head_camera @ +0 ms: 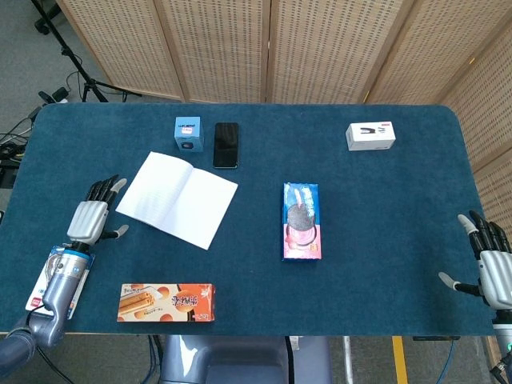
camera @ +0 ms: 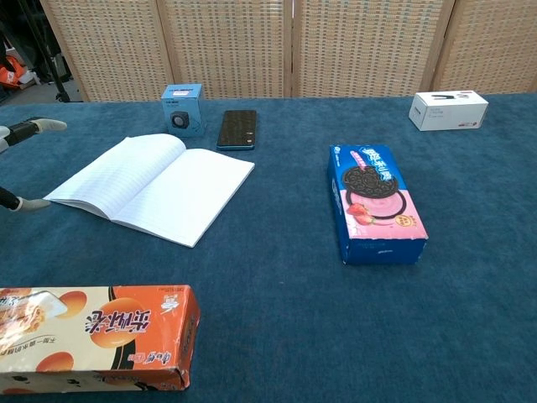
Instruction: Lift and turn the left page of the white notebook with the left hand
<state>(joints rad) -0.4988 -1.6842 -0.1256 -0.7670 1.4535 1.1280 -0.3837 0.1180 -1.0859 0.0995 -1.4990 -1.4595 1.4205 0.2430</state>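
The white notebook [head_camera: 178,198] lies open on the blue table, its lined pages facing up; the chest view shows the notebook [camera: 153,185] at left of centre. My left hand [head_camera: 93,218] hovers just left of the notebook's left page, fingers spread and empty. In the chest view only the left hand's fingertips [camera: 33,127] show at the left edge. My right hand [head_camera: 494,264] stays open at the table's front right corner, far from the notebook.
A small blue box [head_camera: 188,133] and a black phone [head_camera: 226,145] lie behind the notebook. A blue biscuit box [head_camera: 302,221] lies at centre, an orange box [head_camera: 166,302] at front left, a blister pack [head_camera: 54,286] under my left forearm, a white box [head_camera: 370,136] far right.
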